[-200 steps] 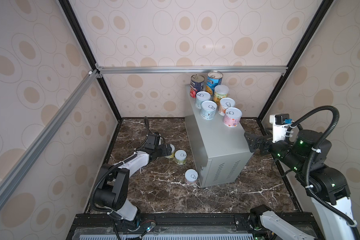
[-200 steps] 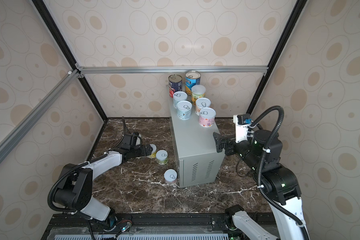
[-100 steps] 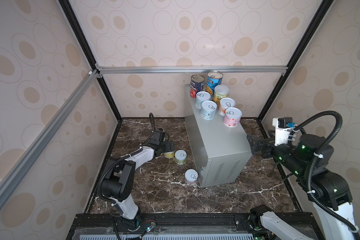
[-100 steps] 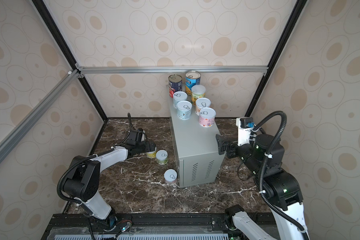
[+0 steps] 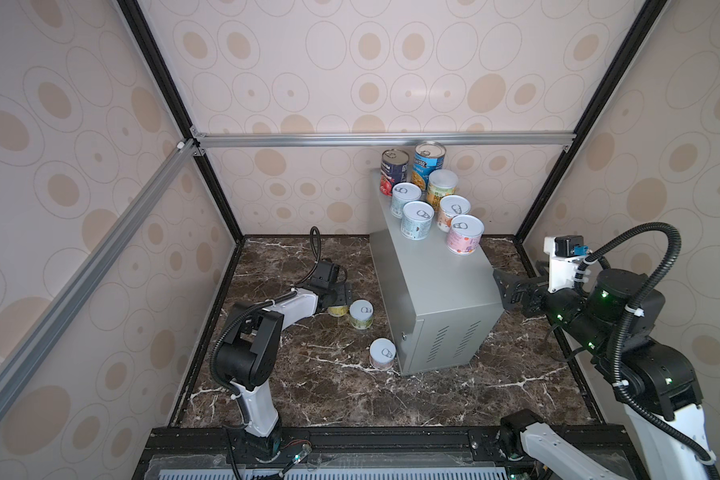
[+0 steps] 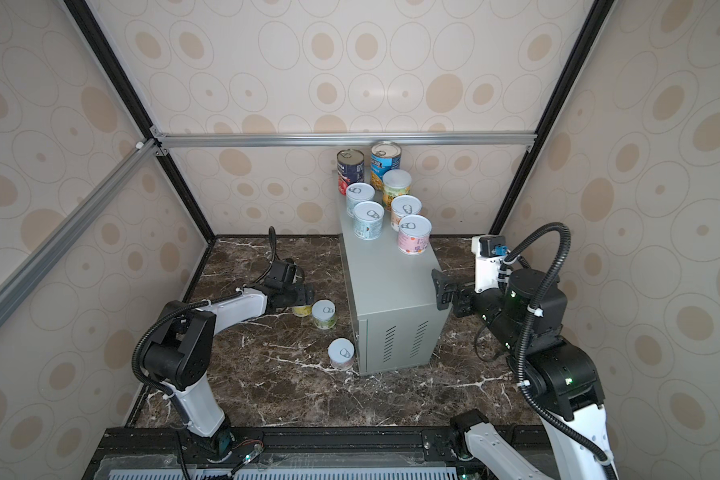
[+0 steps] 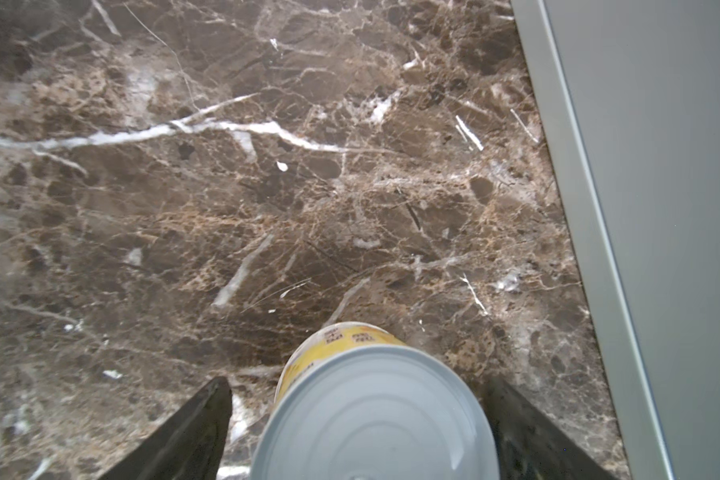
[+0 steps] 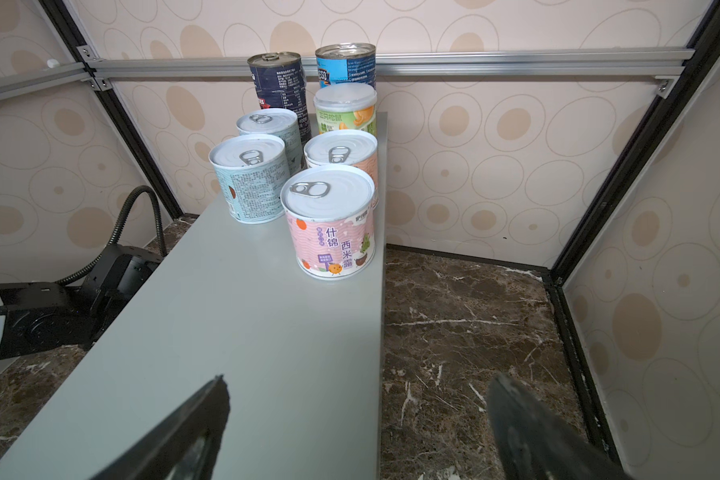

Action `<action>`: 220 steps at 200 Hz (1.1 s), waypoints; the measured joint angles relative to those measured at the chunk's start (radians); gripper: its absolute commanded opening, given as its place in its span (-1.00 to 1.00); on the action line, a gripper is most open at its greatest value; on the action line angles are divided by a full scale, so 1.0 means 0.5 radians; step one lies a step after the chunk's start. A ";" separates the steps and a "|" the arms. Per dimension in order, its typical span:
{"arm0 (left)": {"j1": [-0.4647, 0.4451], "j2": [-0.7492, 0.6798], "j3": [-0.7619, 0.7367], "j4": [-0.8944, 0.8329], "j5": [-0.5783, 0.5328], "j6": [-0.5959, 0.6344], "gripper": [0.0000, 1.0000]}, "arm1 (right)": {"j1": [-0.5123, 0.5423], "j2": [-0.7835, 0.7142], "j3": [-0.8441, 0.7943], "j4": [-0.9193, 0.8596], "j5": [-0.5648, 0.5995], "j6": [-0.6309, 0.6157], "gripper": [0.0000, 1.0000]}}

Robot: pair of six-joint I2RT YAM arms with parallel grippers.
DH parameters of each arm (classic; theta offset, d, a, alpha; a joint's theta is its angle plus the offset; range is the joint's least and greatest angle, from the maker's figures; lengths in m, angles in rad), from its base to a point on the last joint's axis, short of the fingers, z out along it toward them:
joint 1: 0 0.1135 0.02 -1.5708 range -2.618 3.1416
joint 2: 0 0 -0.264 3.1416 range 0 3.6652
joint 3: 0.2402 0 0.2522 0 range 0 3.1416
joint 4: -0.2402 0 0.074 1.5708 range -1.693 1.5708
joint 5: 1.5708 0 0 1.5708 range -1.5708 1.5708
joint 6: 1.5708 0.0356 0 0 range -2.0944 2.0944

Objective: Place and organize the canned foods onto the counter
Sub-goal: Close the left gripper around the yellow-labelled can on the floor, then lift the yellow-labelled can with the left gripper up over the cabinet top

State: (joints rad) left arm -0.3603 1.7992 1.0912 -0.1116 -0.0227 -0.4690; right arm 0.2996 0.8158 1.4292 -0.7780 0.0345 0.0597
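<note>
Yellow-labelled can (image 7: 371, 411) stands on the marble floor (image 7: 267, 187), just beside the counter (image 5: 433, 286).
Jaws of the left gripper (image 7: 356, 380) straddle it, spread and roughly centred. The right gripper (image 8: 360, 376) is spread and empty.

7 cans stand upright in 2 rows at the far end of the grey surface (image 8: 246, 332). The pink can (image 8: 331, 232) is nearest, with the peach can (image 8: 341, 153), green-yellow can (image 8: 344, 108) and blue can (image 8: 346, 62) behind it. Alongside stand the front pale blue can (image 8: 250, 183), the rear pale blue can (image 8: 269, 124) and the navy can (image 8: 277, 83). The right hand (image 8: 358, 384) is spread wide and empty, with 1 finger over the surface and the other over dark marble (image 8: 474, 311).
</note>
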 measured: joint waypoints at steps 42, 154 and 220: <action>-0.002 -0.001 -0.001 -0.023 -0.057 0.036 0.82 | 0.000 0.001 -0.005 -0.001 0.092 0.023 0.99; -0.004 0.007 0.000 -0.079 -0.053 0.085 0.53 | 0.000 0.040 -0.005 -0.044 0.417 0.111 0.99; -0.004 -0.095 0.019 -0.308 -0.089 0.156 0.06 | 0.000 0.047 -0.007 -0.047 0.476 0.133 0.99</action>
State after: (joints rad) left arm -0.3622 1.7519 1.1007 -0.2657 -0.0673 -0.3912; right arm 0.2996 0.8394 1.4258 -0.8017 0.2726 0.1261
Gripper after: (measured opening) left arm 0.750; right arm 0.997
